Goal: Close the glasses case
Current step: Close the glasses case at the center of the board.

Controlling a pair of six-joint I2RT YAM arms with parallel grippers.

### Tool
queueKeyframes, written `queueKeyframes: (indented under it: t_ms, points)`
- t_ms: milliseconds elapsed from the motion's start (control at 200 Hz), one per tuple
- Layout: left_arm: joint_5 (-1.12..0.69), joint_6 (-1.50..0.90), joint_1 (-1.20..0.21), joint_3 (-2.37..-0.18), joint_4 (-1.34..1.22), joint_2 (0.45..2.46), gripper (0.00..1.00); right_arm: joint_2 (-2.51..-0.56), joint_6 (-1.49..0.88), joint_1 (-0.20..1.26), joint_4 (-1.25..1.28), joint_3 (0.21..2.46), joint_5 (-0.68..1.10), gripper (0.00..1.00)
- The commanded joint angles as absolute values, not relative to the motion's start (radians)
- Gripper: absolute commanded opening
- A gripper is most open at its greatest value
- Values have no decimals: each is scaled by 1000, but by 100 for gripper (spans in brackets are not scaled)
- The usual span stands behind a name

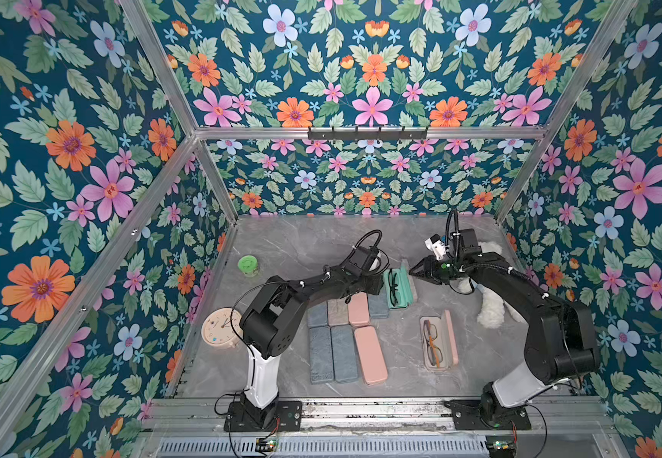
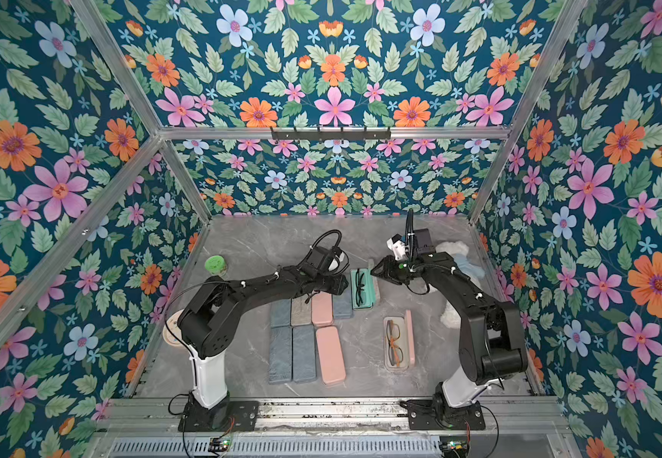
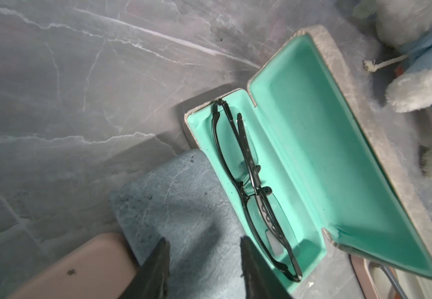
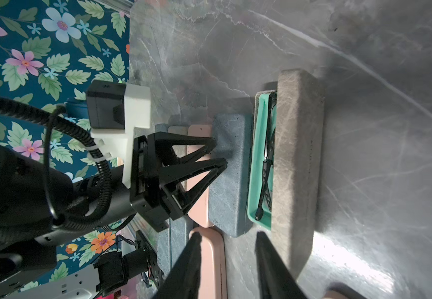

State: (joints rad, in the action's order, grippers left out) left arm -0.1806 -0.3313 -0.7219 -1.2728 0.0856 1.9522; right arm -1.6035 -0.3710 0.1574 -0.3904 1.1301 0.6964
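Note:
The glasses case [image 1: 397, 286] lies open between my two grippers, grey outside with a teal lining [image 3: 326, 155]. Black-framed glasses [image 3: 246, 176] lie folded in its base. Its lid [image 4: 297, 168] stands nearly upright on the side facing my right gripper. My left gripper [image 3: 204, 242] is open with nothing between its fingers, hovering over a closed blue case [image 3: 178, 202] right beside the open base; its fingertips [image 4: 213, 142] sit just short of the teal rim. My right gripper [image 4: 228, 235] is open and empty too, a little behind the lid's outer face [image 1: 412, 272].
Several closed blue, grey and pink cases [image 1: 345, 337] lie in rows at the front left of the open case. A second open case with orange-framed glasses [image 1: 436, 343] lies front right. A white plush toy [image 1: 492, 313] is under the right arm. A green-lidded jar [image 1: 248, 265] and a clock [image 1: 220, 328] stand left.

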Motion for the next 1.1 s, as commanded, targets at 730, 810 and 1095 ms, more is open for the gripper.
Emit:
queueKeyframes:
  t_ms: [730,810,1095]
  points:
    - [-169,-317,-716,-1273,85,1973,34,-1628,-394,149,-259,1047,631,32]
    - [-170,-317,-716,-1271,83,1971,33,-1628,-394,149,-256,1042,630,32]
    - [-178,-318,-716,-1271,80,1973,30,-1628,-393,149,-249,1031,627,31]
